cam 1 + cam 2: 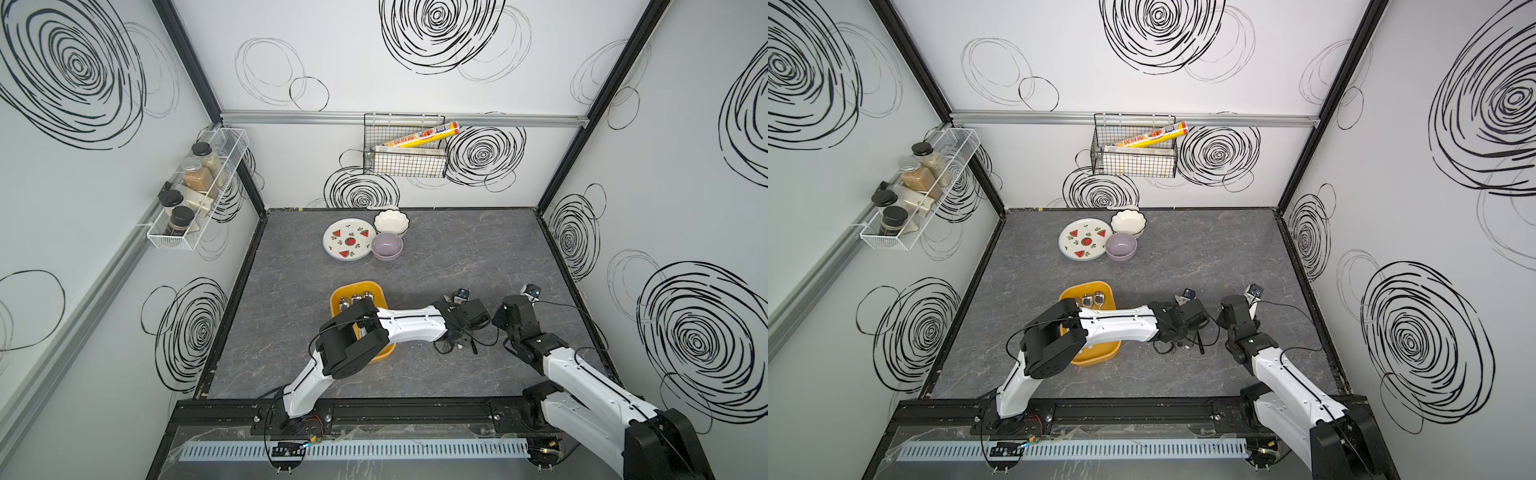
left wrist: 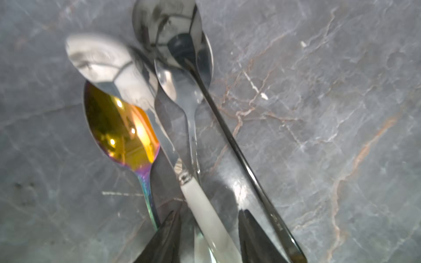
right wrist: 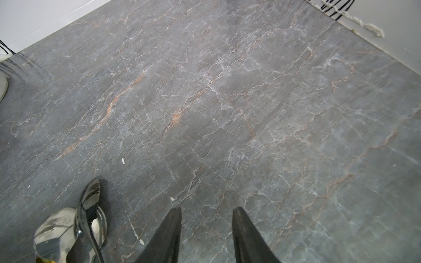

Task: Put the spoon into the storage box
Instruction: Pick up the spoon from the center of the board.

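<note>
Mustard-yellow plastic is framing the storage box — a shallow, round-cornered tray with a raised rim — which is sitting left of centre on the grey marbled table, its middle lying under the left arm's elbow. Three spoon bowls are showing at its far end in a top view.

Right of the box, four spoons are lying heaped on the table with bowls bunched: a white-handled spoon, an iridescent gold spoon, a plain steel spoon and a black spoon. The white-handled spoon is lying outside the box, its polished bowl overlapping the gold one. Its handle is running between the fingers of the left gripper, which are standing apart with a gap on either side.

The right gripper is hanging over bare table just right of the heap, fingers spread with nothing between them.

At the far edge, one watermelon-print plate and two bowls — a white bowl and a lilac bowl — are standing together.
</note>
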